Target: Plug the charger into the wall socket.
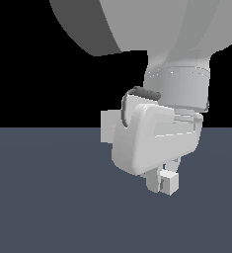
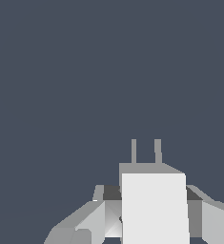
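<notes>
- Looming closest in the exterior view, the robot arm [image 1: 152, 29] fills the upper frame as smooth pale grey rounded shells, cut off by the top edge; a dark cable loops at its wrist.
- Below it, the floor [image 1: 43, 197] is a flat, matte slate-blue plane under a black backdrop.
- Partly hidden behind the hand's body, the wall socket [image 1: 106, 126] shows only as a pale square sliver standing upright at the horizon; its holes cannot be made out.
- From the blocky hand, the gripper [image 1: 163, 182] points down, its fingers pinching the charger from both sides.
- Smallest, the charger [image 2: 154, 205] is a plain pale grey box with two thin prongs jutting from one end, held above the floor, apart from the socket; its lower part is cut off in the wrist view.
</notes>
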Motion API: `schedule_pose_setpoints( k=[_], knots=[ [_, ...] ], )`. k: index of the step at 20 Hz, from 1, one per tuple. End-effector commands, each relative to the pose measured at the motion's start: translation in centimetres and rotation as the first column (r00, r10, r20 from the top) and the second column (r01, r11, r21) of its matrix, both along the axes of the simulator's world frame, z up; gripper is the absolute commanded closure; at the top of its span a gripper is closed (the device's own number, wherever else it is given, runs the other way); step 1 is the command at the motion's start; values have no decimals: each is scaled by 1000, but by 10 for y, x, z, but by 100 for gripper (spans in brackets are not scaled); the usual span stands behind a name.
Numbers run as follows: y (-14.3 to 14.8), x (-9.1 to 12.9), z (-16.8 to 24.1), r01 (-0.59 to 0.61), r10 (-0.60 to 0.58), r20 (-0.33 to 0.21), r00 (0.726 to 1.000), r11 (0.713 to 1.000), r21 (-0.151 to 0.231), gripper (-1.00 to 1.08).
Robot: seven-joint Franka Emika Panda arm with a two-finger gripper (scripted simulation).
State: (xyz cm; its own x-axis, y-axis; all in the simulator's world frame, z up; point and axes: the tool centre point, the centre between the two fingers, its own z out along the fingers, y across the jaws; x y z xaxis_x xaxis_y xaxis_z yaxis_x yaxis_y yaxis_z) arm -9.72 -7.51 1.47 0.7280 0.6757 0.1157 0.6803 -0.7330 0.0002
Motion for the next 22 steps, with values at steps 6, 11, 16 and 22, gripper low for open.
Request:
schedule_pose_setpoints(
  k=[6, 11, 16, 22],
  knots=[
    [14, 5, 8, 97, -97, 1, 995, 995, 1, 108],
    [27, 11, 16, 195, -195, 2, 981, 981, 2, 108],
    [40, 19, 25, 299, -299, 2, 954, 954, 3, 108],
    [54, 30, 35, 416, -416, 3, 909, 909, 4, 108]
  ],
)
